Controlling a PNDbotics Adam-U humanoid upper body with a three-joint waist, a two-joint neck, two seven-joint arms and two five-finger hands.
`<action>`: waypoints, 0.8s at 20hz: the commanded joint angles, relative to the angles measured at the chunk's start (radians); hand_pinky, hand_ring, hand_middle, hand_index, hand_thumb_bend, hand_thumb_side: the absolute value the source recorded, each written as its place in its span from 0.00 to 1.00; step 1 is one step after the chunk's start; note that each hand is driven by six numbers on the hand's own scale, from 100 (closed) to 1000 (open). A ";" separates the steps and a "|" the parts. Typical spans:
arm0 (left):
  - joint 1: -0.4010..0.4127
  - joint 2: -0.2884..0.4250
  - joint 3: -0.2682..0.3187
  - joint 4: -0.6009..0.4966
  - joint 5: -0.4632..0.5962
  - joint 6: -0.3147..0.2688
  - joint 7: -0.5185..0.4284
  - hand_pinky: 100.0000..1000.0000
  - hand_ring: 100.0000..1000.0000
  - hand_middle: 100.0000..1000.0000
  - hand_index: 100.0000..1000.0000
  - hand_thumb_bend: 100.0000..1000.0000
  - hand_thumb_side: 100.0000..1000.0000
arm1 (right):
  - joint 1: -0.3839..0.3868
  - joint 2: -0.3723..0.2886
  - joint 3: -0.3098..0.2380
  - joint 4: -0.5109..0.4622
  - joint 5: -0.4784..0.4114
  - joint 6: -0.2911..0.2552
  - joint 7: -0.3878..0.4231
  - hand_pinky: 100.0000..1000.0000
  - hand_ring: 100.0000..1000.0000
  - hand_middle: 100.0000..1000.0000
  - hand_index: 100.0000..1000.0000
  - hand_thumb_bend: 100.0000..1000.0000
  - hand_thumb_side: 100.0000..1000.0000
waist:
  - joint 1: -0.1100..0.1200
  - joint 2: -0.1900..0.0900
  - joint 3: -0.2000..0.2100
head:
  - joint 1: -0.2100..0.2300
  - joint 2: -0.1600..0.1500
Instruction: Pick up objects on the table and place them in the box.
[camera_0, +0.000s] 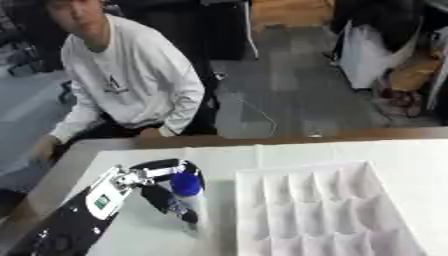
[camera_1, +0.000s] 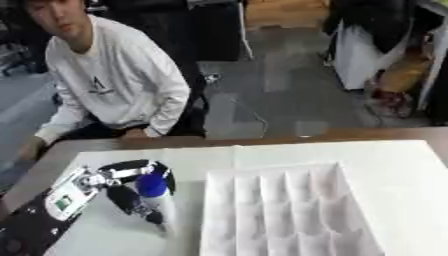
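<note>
Here, in the lower left of the frame, the robot's left hand has its fingers and thumb curled round a bottle with a blue cap — the cap sits up between the curved black fingers, the pale body runs down below it toward the white table surface. Whether the bottle's lower end touches the table cannot be told. The forearm comes in from the bottom left corner, black with a white panel near the wrist. Just to the right of the hand, filling the lower middle and right of the frame, lies the white box, split into rows of compartments — nothing can be made out inside them. The bottle is outside the box, near its left wall. The right hand appears in neither view.
</note>
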 joint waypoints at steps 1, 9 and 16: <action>-0.009 0.014 0.000 -0.003 0.015 -0.035 -0.024 0.20 0.14 0.50 0.50 0.50 0.57 | -0.014 -0.008 -0.003 -0.015 -0.003 -0.002 0.001 0.41 0.50 0.43 0.53 0.56 0.82 | -0.004 -0.012 0.000 | 0.003 -0.011; -0.004 0.010 -0.003 0.000 0.018 -0.021 -0.018 0.00 0.00 0.31 0.38 0.27 0.68 | -0.015 -0.008 -0.003 -0.015 -0.003 -0.002 0.000 0.41 0.50 0.43 0.53 0.56 0.82 | -0.003 -0.012 0.000 | 0.002 -0.009; -0.003 0.010 -0.001 -0.003 0.044 -0.032 -0.018 0.00 0.00 0.14 0.34 0.19 0.69 | -0.014 -0.008 -0.003 -0.015 -0.003 -0.001 0.000 0.41 0.50 0.43 0.53 0.56 0.82 | -0.004 -0.013 0.001 | 0.002 -0.010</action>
